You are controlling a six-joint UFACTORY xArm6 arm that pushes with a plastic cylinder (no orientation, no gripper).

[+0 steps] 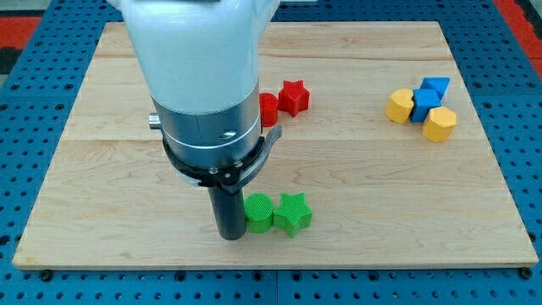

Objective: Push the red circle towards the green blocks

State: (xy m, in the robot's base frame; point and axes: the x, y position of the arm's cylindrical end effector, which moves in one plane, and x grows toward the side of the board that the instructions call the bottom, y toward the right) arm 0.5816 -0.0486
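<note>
The red circle [268, 109] lies near the board's middle, partly hidden behind the arm, touching a red star [294, 97] on its right. A green circle [258, 213] and a green star [292, 213] sit side by side near the view's bottom. My tip [230, 236] rests on the board just left of the green circle, touching or nearly touching it, well below the red circle.
The wooden board [102, 212] lies on a blue pegboard. At the view's right stands a cluster: two yellow blocks [400, 106] [439, 124] and two blue blocks [424, 104] [436, 86]. The arm's white and silver body [199, 76] hides the board's upper left middle.
</note>
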